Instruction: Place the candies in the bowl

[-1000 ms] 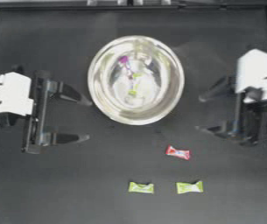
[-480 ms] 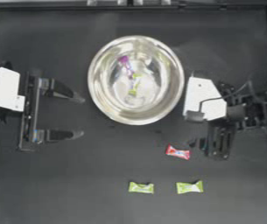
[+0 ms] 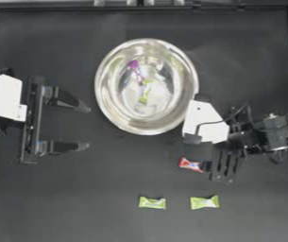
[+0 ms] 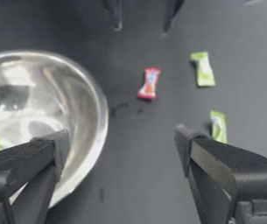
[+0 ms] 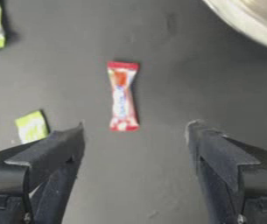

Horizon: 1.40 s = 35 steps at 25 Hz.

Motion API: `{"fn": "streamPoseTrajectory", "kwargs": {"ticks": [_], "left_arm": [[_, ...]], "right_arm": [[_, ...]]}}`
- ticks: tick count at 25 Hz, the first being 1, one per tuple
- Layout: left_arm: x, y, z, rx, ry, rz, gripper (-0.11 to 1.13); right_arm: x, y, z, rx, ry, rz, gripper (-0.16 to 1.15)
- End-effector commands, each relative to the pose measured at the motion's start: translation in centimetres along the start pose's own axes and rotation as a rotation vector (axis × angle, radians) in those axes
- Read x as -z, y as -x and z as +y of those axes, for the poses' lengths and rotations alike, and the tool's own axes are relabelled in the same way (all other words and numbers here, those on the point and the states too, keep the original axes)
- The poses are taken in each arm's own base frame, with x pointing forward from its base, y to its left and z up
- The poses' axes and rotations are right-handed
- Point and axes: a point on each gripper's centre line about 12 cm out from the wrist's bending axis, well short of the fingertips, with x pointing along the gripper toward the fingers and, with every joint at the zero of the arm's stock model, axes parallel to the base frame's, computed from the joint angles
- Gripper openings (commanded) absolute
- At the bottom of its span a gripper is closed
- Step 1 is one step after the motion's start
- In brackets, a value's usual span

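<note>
Even, dim light; glare on the bowl; soft blur throughout, faint shadows.

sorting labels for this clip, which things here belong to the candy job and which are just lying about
Job:
bowl, with purple candy and one green candy inside
red candy on the table, right gripper open beside it
two green candies on the table

Lying about:
no loose clutter in view; left gripper waits open left of the bowl
</note>
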Motion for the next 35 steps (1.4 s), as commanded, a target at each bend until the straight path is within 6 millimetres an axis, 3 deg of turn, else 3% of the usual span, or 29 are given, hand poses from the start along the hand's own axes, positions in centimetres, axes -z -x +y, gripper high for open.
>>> {"fn": "streamPoseTrajectory", "kwargs": {"ticks": [1,20,35], "left_arm": [[-0.6,0.3,0.1,-0.005,-0.009,-0.022,1.01],[0.5,0.2,0.1,-0.012,-0.007,-0.006,1.01],[0.5,0.2,0.1,-0.013,-0.006,-0.006,1.01]], "right_arm": [[-0.8,0.0,0.4,0.005,-0.002,-0.02,0.97],[-0.2,-5.5,1.6,0.019,-0.027,0.054,0.97],[0.3,-7.7,1.7,0.034,-0.022,0.09,0.97]]}}
